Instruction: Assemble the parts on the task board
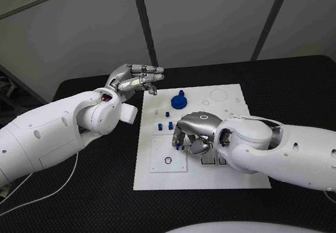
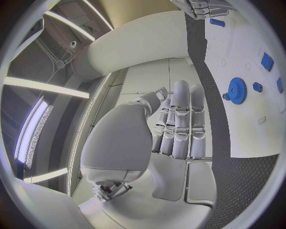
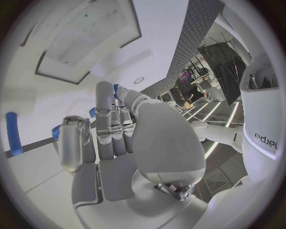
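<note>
The white task board (image 1: pixel 170 178) lies mid-bench on the black bench (image 1: pixel 81 217). A white cable (image 1: pixel 40 196) trails across the bench by the left arm.

The right robot hand (image 1: pixel 194 135) is low over the middle of the board, palm down, and it blocks the head view of whatever sits under it. In the right wrist view its fingers (image 3: pixel 106 119) reach to small blue parts (image 3: pixel 92 112) at the tips; prob. touching one, but a grip can't be confirmed, so its state can't be told.

The left robot hand (image 1: pixel 133 79) is raised off the board's far left corner, apart from all parts. Its fingers (image 2: pixel 181 119) are extended side by side w/ nothing in them — open.

On the board: a blue gear (image 1: pixel 179 99) stands near the far edge, just beyond the right hand. Small blue pegs (image 1: pixel 166 126) sit in a cluster betw. gear and hand, left of the wrist. A blue bar (image 3: pixel 12 134) lies flat on the board, apart from the fingertips.
</note>
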You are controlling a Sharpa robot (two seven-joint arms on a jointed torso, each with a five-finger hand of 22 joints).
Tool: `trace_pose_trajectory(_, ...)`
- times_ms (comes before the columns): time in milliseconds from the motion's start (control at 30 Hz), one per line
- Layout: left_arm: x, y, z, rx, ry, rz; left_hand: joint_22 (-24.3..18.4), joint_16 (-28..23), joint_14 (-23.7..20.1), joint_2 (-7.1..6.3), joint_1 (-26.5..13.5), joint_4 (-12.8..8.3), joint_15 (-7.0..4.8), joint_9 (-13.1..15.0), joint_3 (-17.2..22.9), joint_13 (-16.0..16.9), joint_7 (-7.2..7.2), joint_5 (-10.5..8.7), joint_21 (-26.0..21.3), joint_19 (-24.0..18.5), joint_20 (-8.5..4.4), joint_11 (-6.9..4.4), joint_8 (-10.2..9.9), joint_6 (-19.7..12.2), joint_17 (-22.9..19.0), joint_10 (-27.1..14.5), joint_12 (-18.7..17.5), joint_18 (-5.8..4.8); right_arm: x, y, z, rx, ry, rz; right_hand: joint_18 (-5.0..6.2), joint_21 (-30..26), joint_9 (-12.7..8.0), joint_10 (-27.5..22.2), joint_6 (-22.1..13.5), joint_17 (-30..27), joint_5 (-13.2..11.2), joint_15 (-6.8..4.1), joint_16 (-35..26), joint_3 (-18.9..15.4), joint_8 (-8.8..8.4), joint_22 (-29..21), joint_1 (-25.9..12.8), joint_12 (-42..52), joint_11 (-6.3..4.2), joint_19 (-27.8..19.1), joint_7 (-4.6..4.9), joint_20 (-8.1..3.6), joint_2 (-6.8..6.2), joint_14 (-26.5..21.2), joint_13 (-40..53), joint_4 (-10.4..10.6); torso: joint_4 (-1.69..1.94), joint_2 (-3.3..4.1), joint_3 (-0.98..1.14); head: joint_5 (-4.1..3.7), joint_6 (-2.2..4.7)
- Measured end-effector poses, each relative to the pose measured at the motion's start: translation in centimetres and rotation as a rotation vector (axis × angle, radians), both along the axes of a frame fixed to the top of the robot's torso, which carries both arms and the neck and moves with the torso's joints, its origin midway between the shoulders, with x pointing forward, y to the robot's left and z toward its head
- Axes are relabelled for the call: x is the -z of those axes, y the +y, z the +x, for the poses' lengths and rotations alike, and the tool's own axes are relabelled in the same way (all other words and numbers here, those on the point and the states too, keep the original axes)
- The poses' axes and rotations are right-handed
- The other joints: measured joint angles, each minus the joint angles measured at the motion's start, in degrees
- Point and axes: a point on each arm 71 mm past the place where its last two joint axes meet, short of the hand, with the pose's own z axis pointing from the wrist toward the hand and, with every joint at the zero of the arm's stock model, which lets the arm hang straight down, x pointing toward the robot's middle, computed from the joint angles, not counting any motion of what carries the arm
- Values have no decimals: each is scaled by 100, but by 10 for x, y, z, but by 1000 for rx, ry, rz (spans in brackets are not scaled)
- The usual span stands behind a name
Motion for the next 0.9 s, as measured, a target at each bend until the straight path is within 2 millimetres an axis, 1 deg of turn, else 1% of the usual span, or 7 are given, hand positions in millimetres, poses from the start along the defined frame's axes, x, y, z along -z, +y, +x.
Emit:
trace_pose_trajectory(67, 0, 0, 0, 0, 1, 0, 0, 0, 0, 0, 0, 0, 0, 0, 0, 0, 0, 0, 0, 0, 0, 0, 0, 0, 0, 0, 0, 0, 0, 0, 0, -1, 0, -3, 0, 0, 2, -25, -12, -15, 0, 0, 0, 0, 5, 0, -27, 1, 23, 0, 12, 0, -27, 0, -5, 0, 1, 0, 0, 0, -3)
trace_pose_trajectory(133, 0, 0, 0, 0, 2, 1, 0, 0, 0, 0, 0, 0, 0, 0, 0, 0, 0, 0, 0, 0, 0, 0, 0, 0, 0, 0, 0, 0, 1, 1, -1, -3, 1, -8, 0, 0, 8, -159, -67, -28, 0, 2, 0, 5, 25, 0, -108, 1, 44, 0, 57, 0, -106, -2, -19, 5, 2, 0, -1, 0, -5)
trace_pose_trajectory(300, 0, 0, 0, 0, 4, 2, 0, 0, 0, 0, 0, 0, 0, 0, 0, 0, 0, 0, 0, 0, 0, 0, 0, 0, 0, 0, 0, 0, 2, 1, -1, -3, 2, -15, 0, -276, -68, -580, -314, -61, 2, 109, 0, 1, -4, 0, -313, 1, 141, -14, 131, 14, -278, -109, -27, 32, 3, -3, -2, 1, -6)
trace_pose_trajectory(333, 0, 0, 0, 1, 4, 2, 0, 0, 0, 0, 0, 0, 0, 0, 0, 0, 0, 0, 1, 0, 0, 0, 0, 0, 0, 0, 0, 0, 3, 0, -1, -2, 1, -16, 0, -332, -80, -642, -338, -72, 2, 102, 0, 1, -4, 0, -336, 1, 162, -35, 153, 35, -300, -127, -27, 32, 2, -4, -2, 1, -7)
trace_pose_trajectory(633, 1, 1, 0, 1, 8, 3, 1, 0, 0, 0, 0, 0, 0, 0, 0, 0, 0, 0, 1, 0, 0, 0, 0, 0, 1, 0, 0, 0, 2, -2, -2, 4, -10, -3, 0, -538, -111, -935, -400, -143, -25, 114, -29, -77, -5, 4, -409, 1, 212, -114, 192, 113, -381, -156, -10, 81, 2, -8, -2, 1, 4)
trace_pose_trajectory(700, 1, 1, 0, 1, 9, 4, 1, 0, 0, 0, 0, 0, 0, 1, 0, 0, 0, 0, 1, 0, 0, 0, 0, 0, 1, 0, 0, 0, 1, -2, -2, 6, -15, 5, 1, -574, -118, -985, -442, -161, -25, 134, -36, -105, -5, 4, -397, 1, 245, -133, 190, 133, -429, -176, -10, 68, 1, -8, -1, -3, 10)
trace_pose_trajectory(900, 1, 1, 0, 1, 12, 5, 1, 0, 1, 0, 0, 0, 1, 1, 0, 0, 0, 0, 1, 0, 0, 0, 0, 0, 1, 0, 0, 0, -5, -10, -5, 17, -44, 64, 1, -666, -136, -1004, -494, -187, -25, 134, -51, -167, -4, 4, -382, 1, 223, -176, 179, 131, -444, -176, 10, 81, -1, -8, 3, -10, 37)
